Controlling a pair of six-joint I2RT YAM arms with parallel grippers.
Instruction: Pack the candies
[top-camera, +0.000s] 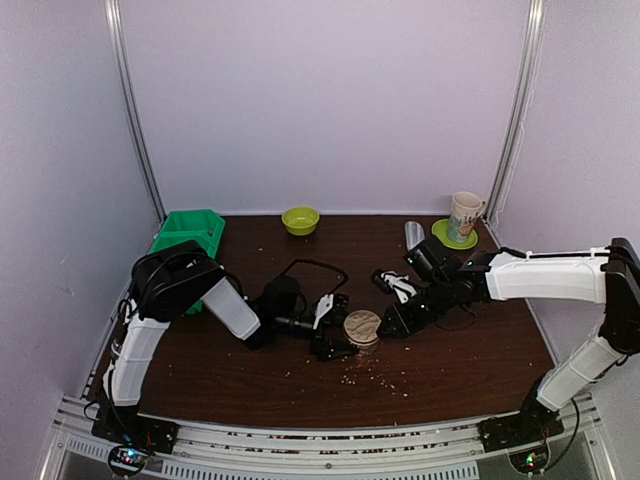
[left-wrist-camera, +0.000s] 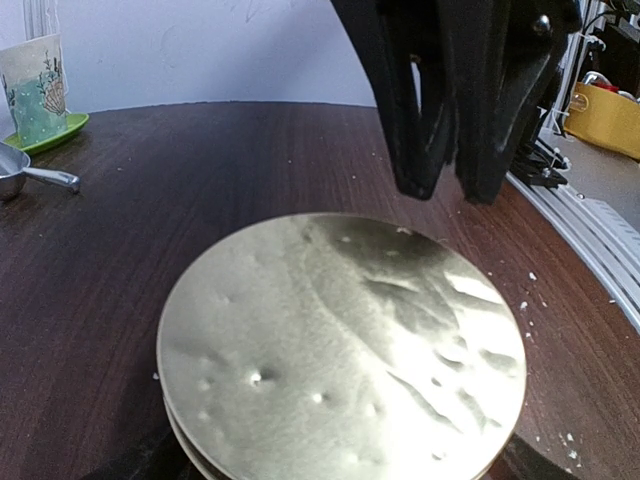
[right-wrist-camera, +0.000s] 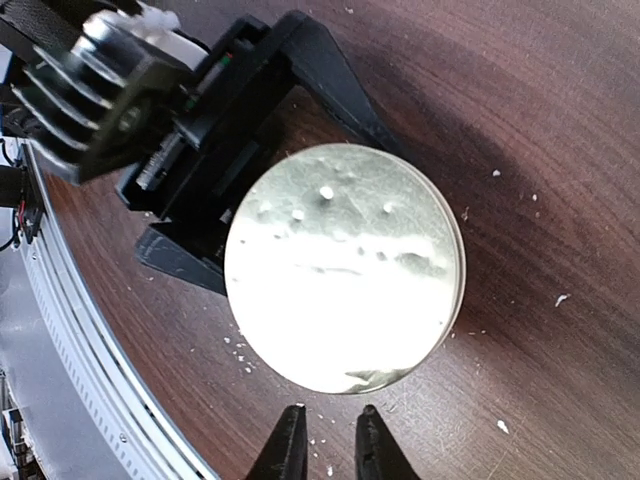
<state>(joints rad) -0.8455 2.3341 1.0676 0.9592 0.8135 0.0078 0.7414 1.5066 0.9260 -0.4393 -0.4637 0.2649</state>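
The round tin (top-camera: 362, 327) sits between the two hands on the counter (top-camera: 470, 350); its shiny gold lid (left-wrist-camera: 340, 350) is on top and looks shut. The left hand (top-camera: 345, 338) is spread wide, with one finger on each side of the tin; it seems to be holding the tin steady. The right hand (right-wrist-camera: 330, 442) is just beside the rim of the lid, on the side across from the left hand; its fingers are almost pressed together with only a thin gap, and nothing is in that gap.

No candies can be seen in any view; there is no heap near either hand. My guess is that they are inside the tin, under the lid, between the left hand's fingers; I cannot see in, so I cannot be sure. If so, the packing is nearly done; what may be left is to press the lid down tight, let go and pull both hands away. Small pale crumbs (top-camera: 385, 378) lie on the counter close to both hands, on the near side of the tin.

The lid is plain gold with little dents; it has no label and no words. Far behind the right hand a mug (top-camera: 464, 216) stands on a green saucer (top-camera: 455, 236); it has a drawing on it, but no writing can be read there.
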